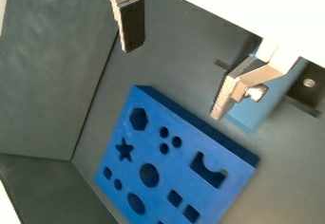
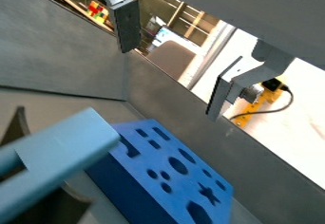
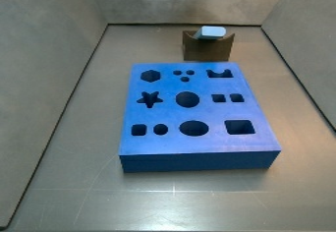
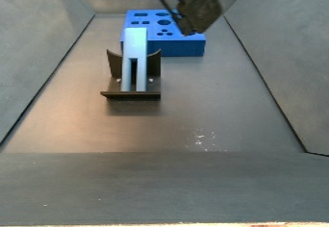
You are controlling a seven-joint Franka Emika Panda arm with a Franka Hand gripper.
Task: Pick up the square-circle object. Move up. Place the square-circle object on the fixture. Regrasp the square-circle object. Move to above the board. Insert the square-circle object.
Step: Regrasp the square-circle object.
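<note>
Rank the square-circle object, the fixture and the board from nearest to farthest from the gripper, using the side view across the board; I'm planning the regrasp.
The gripper is open, high over the fixture end.
1. square-circle object: leaning in the fixture, at the back.
2. fixture: just beneath it.
3. board: mid-floor, toward the camera.

The small pale blue-grey block with a white top (image 3: pixel 210 32) is leaning at a slant in the dark brown notched holder (image 3: pixel 206 47), which is placed on the floor just beyond the far edge of the large thick blue slab with shaped holes (image 3: pixel 197 118), slightly to the right. The silver two-finger gripper (image 4: pixel 193 10) is held above them, its fingers (image 1: pixel 129 23) parted and nothing gripped.
</note>
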